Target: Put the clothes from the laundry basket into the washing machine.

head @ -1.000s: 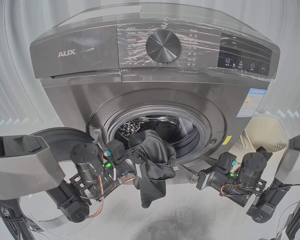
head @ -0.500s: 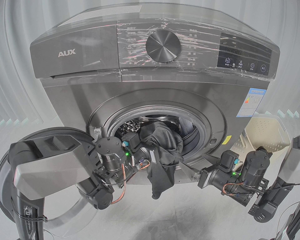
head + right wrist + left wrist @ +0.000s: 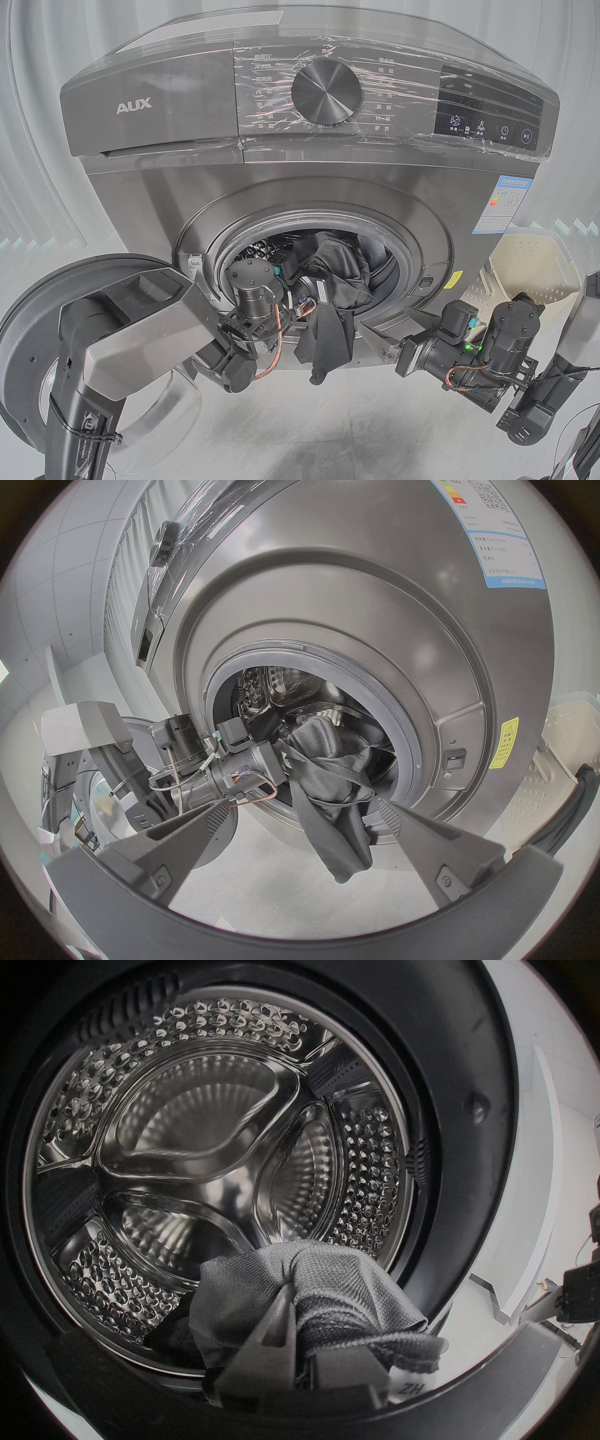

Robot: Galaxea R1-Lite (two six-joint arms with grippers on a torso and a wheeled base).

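Observation:
My left gripper (image 3: 294, 1341) is shut on a dark grey garment (image 3: 340, 1294) at the mouth of the washing machine's steel drum (image 3: 206, 1141). Seen from the head, the garment (image 3: 334, 272) is bunched in the round opening (image 3: 406, 250), and its loose end hangs down over the lower rim toward the floor. The left gripper's fingertips are buried in the cloth. To the right of the opening and a little below its rim, my right gripper (image 3: 392, 334) is open and holds nothing. From the right wrist, its open gripper (image 3: 303, 814) faces the hanging garment (image 3: 331, 792).
The machine's round door (image 3: 28, 350) stands swung open at the left, behind my left arm. A cream perforated laundry basket (image 3: 537, 262) stands beside the machine at the right, also in the right wrist view (image 3: 565, 749). Bare pale floor (image 3: 350, 425) lies in front.
My left arm has carried the garment forward and down, from in front of the lower rim into the drum mouth. Less cloth hangs below. The right arm has barely moved.

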